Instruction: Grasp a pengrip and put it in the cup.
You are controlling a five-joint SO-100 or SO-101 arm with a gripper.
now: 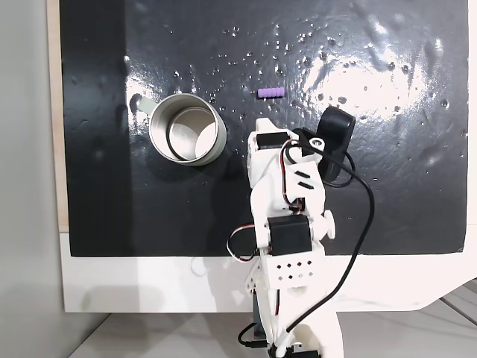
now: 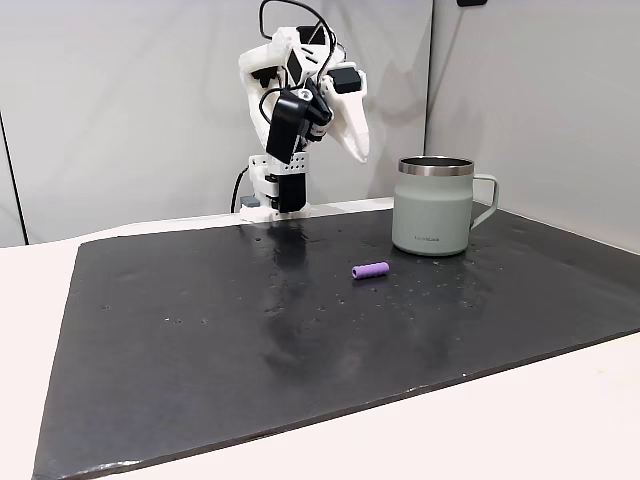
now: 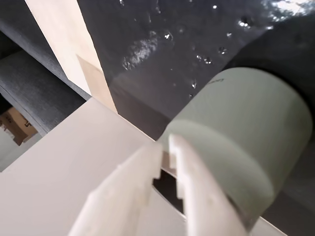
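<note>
Purple and ribbed, the pengrip [image 2: 370,270] lies on its side on the black mat [image 2: 250,350], free of any grip. In a fixed view from the front it rests just in front of the cup [image 2: 433,205] and a little to its left; in a fixed view from above it [image 1: 270,93] sits to the right of the cup [image 1: 187,128], apart from it. The cup stands upright, pale grey-green with a silvery rim and a side handle; small dark lettering low on its wall is too small to read. The white arm is folded above the surface, its fingers [image 3: 165,147] nearly together and holding nothing, tips pointing toward the cup's wall [image 3: 246,147] in the wrist view.
</note>
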